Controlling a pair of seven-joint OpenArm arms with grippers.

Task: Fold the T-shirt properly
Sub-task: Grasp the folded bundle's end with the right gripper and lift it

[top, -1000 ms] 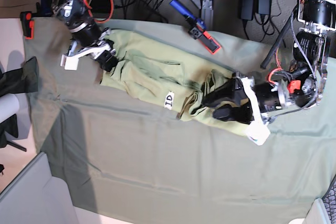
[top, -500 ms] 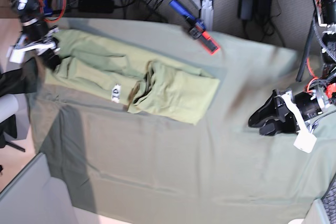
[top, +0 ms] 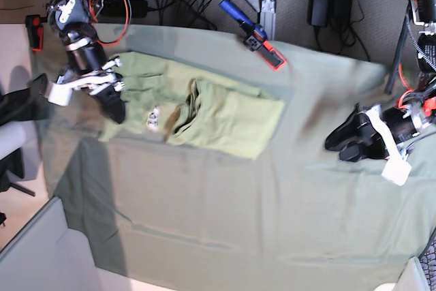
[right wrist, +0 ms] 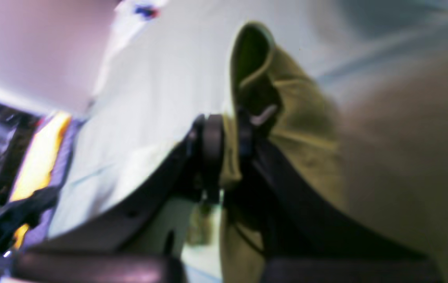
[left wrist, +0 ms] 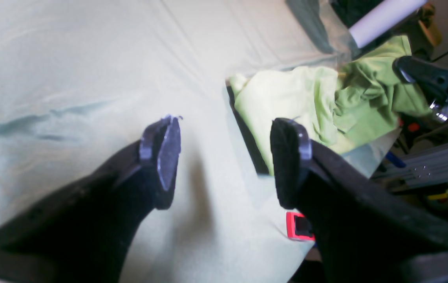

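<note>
Right gripper (top: 117,108), clamped on T-shirt (top: 225,117) edge, swung back over shirt: fold progressing. Left gripper (top: 340,144) parted, empty, withdrawn well clear.

I am seeing the T-shirt (top: 225,117) as thin, soft, matt cloth with many wrinkles. The table cloth (top: 225,216) is looking duller, also matt fabric. The left gripper (left wrist: 224,161) pads are looking rough and dark, its fingers (left wrist: 349,204) matt black plastic.
</note>
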